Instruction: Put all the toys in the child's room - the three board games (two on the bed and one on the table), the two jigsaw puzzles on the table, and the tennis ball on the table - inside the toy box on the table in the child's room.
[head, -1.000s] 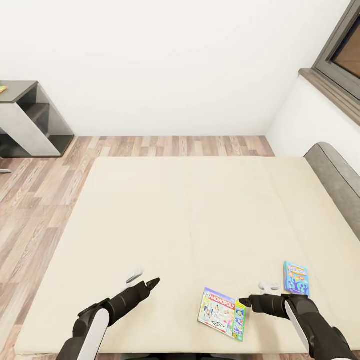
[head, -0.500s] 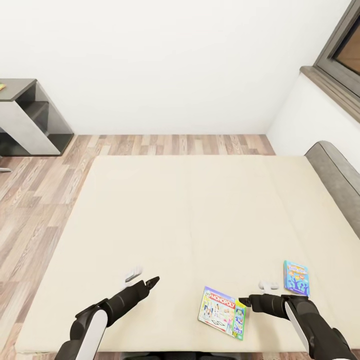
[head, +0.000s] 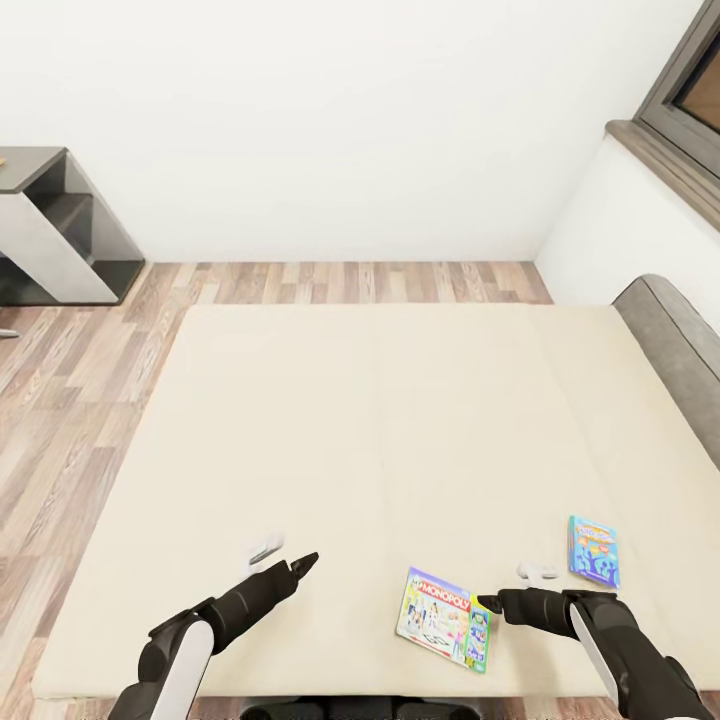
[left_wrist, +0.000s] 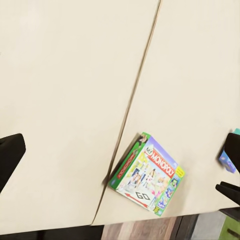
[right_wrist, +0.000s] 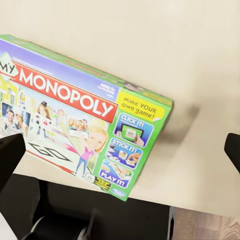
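Observation:
Two board games lie near the front edge of the bed (head: 380, 420). The green MONOPOLY box (head: 443, 618) (left_wrist: 147, 173) (right_wrist: 82, 120) lies flat, slightly turned. A smaller blue box (head: 594, 550) sits to its right. My right gripper (head: 488, 604) hovers open just right of the MONOPOLY box, whose corner lies between the dark fingertips (right_wrist: 10, 155). My left gripper (head: 305, 566) is open over bare mattress, well left of that box. The dark grey wing of the table (head: 45, 235) shows at the far left. The toy box, jigsaw puzzles and tennis ball are out of view.
The grey headboard (head: 675, 335) runs along the bed's right side, under a window sill (head: 665, 165). Wood floor (head: 70, 380) lies left of and beyond the bed, up to a white wall.
The whole picture has shifted a little, so the camera moved. Both arms and both boxes keep their places relative to each other.

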